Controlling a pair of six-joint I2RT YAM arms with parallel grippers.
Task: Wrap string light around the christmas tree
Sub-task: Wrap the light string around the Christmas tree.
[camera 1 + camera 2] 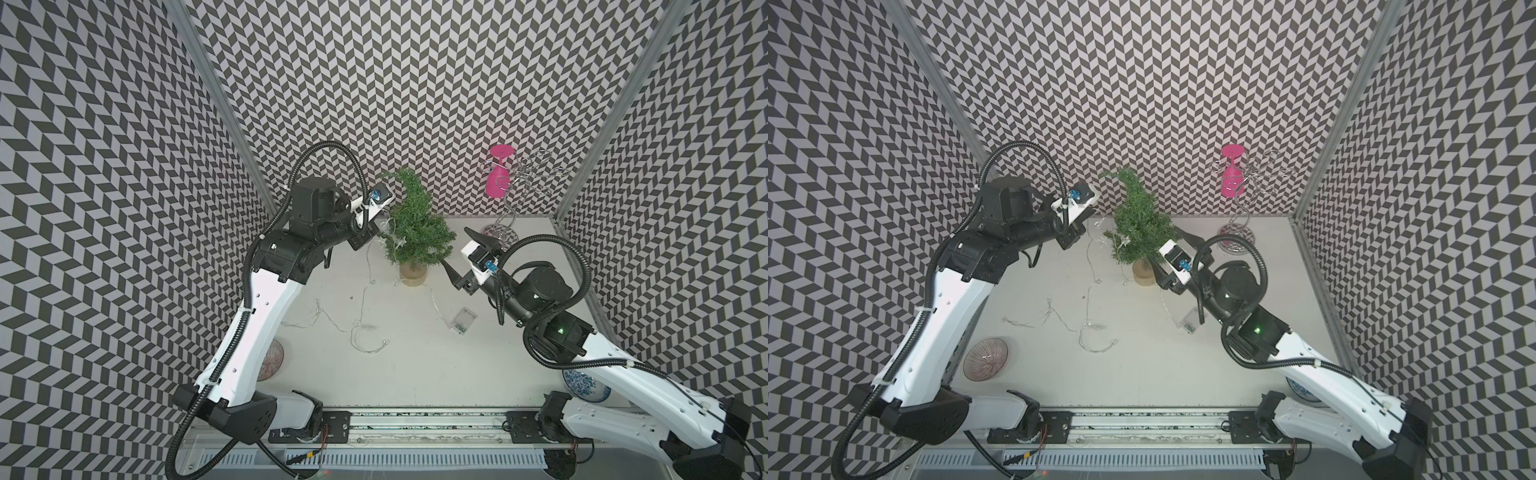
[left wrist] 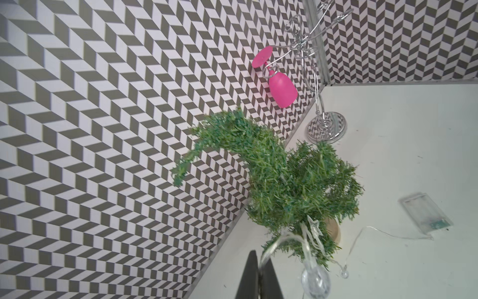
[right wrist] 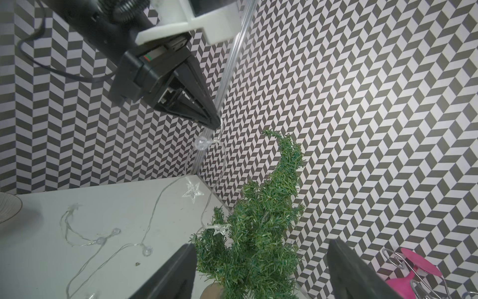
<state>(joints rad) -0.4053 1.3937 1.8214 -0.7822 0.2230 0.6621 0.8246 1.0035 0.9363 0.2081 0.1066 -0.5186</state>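
The small green christmas tree (image 1: 415,224) (image 1: 1138,224) (image 2: 292,186) (image 3: 258,233) stands upright on its tan base near the back wall, its tip curled over. The string light (image 1: 365,316) (image 3: 155,207) lies in loose loops on the table in front of it. One star (image 3: 219,229) rests on a low branch. Its clear battery box (image 1: 464,321) (image 2: 426,212) lies to the tree's right. My left gripper (image 1: 376,230) (image 2: 260,259) (image 3: 217,124) is shut on the wire just left of the tree. My right gripper (image 1: 454,245) (image 3: 262,243) stands open just right of the tree's lower branches, holding nothing.
A chrome wire rack (image 1: 523,183) with a hanging pink glass (image 1: 498,174) stands in the back right corner. A ribbed bowl (image 1: 986,359) sits at the front left, and a blue-and-white plate (image 1: 582,384) at the front right under my right arm. Patterned walls close in three sides.
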